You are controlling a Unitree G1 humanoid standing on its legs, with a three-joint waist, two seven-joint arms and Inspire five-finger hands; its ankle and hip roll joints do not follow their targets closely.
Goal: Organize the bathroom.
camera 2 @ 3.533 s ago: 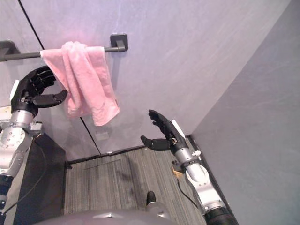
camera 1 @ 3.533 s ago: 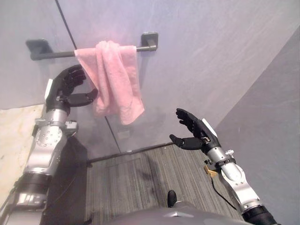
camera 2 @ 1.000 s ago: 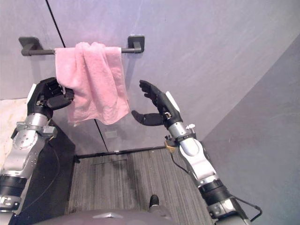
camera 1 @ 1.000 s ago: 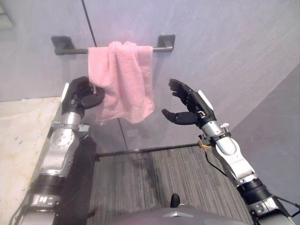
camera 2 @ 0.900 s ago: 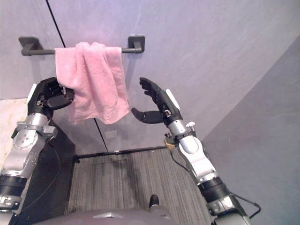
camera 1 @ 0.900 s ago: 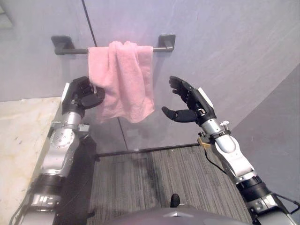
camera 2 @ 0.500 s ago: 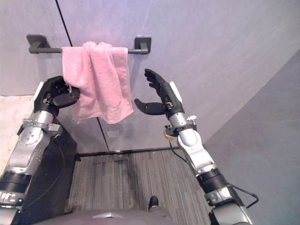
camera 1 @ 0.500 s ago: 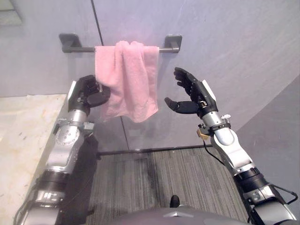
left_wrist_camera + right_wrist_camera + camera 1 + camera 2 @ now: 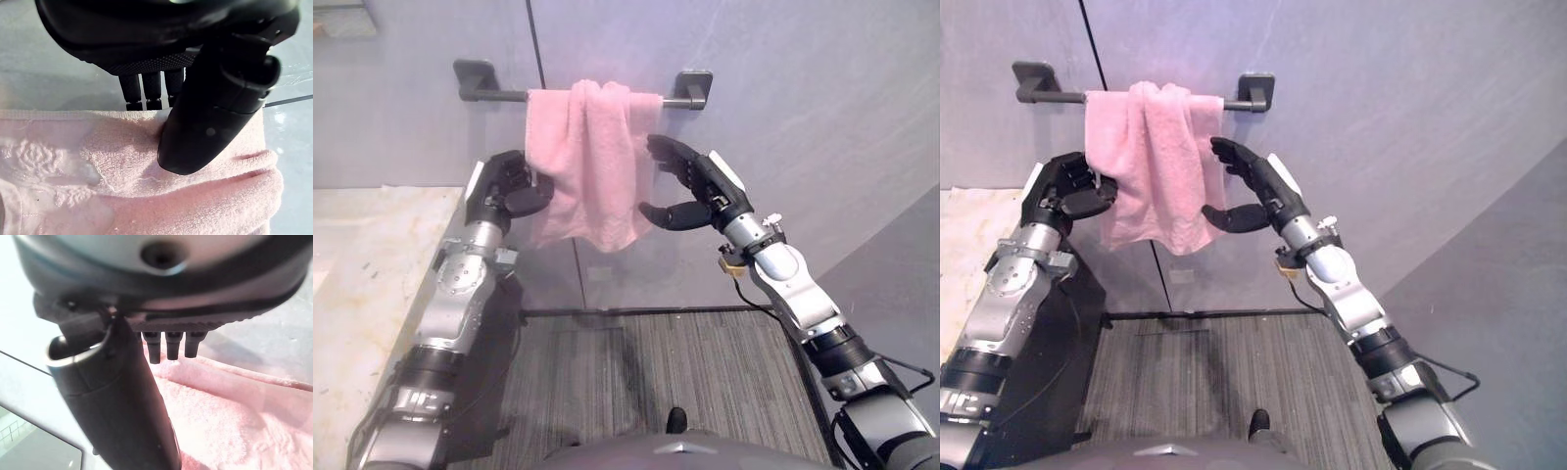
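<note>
- Pink terry towel [image 9: 592,176] hangs bunched over the dark wall rail [image 9: 499,95]; my left hand [image 9: 507,186] pinches its left edge.
- My right hand [image 9: 1252,191], spread, is at its right edge.
- Left wrist view: thumb [image 9: 215,107] presses the towel.
- No writing legible.

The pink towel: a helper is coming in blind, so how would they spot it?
On the grey wall, a dark towel bar runs between two square mounts. The pink towel hangs bunched over it, between the left hand and right hand, the only pink thing there.
</note>
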